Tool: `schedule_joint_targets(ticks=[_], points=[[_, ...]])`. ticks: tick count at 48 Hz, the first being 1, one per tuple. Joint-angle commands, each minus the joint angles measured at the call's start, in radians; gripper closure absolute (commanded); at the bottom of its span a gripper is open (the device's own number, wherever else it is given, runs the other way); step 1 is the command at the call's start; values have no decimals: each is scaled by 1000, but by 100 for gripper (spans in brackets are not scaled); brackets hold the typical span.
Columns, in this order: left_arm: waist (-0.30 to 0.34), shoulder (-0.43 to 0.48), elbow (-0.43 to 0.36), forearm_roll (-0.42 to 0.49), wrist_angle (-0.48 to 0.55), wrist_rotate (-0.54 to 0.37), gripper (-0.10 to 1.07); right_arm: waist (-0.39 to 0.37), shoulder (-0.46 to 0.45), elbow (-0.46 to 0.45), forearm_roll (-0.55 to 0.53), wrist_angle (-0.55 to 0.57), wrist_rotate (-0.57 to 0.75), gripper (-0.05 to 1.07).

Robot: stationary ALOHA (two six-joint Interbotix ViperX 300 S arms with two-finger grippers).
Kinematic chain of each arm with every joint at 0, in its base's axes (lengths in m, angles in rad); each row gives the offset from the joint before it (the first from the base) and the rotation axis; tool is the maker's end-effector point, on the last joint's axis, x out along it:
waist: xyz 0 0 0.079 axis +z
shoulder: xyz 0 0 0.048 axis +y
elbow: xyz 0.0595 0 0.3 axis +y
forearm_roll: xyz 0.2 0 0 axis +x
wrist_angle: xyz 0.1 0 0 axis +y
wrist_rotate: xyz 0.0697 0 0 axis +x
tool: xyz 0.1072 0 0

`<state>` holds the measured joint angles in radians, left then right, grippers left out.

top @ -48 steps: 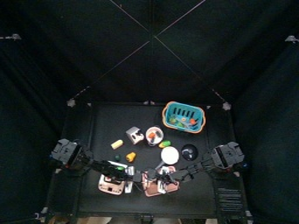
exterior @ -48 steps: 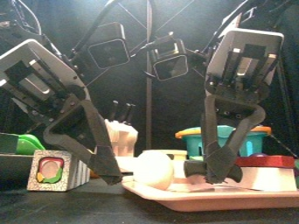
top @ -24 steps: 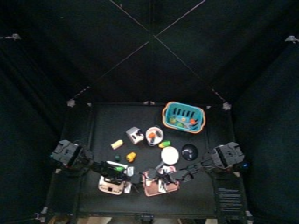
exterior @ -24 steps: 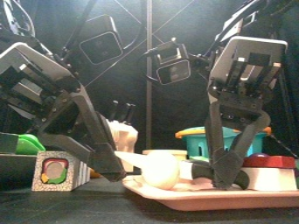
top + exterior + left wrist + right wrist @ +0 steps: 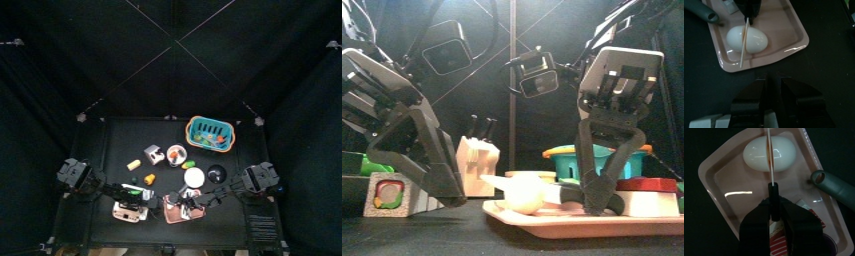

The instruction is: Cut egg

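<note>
Near the counter's front edge, on the pink plastic tray [image 5: 724, 188], I'm holding a thin-bladed knife [image 5: 771, 158], my right tool [image 5: 772, 190] clamped on it, over the white egg [image 5: 769, 153]; left tool [image 5: 773, 82] is hanging apart, empty. Next, I judge, pressing straight down.

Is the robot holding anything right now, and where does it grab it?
The right gripper holds a knife by its handle end, blade across the egg. The left gripper holds nothing.
</note>
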<state>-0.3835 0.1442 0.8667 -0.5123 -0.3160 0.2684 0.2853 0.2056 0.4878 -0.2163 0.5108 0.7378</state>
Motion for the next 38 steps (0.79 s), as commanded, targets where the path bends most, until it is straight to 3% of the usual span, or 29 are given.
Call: schedule_joint_targets(ticks=[1,8,22,38], points=[[11,-57,9,0,-35,3,34,3,-55,-28,-2,21,-3,57],[51,-75,25,6,-61,8,34,6,-63,-43,-18,51,-5,57],[126,-25,11,81,-69,11,34,8,-60,-55,-37,52,-3,57],[137,-6,-29,124,-67,11,34,8,-55,-52,-37,51,-3,57]])
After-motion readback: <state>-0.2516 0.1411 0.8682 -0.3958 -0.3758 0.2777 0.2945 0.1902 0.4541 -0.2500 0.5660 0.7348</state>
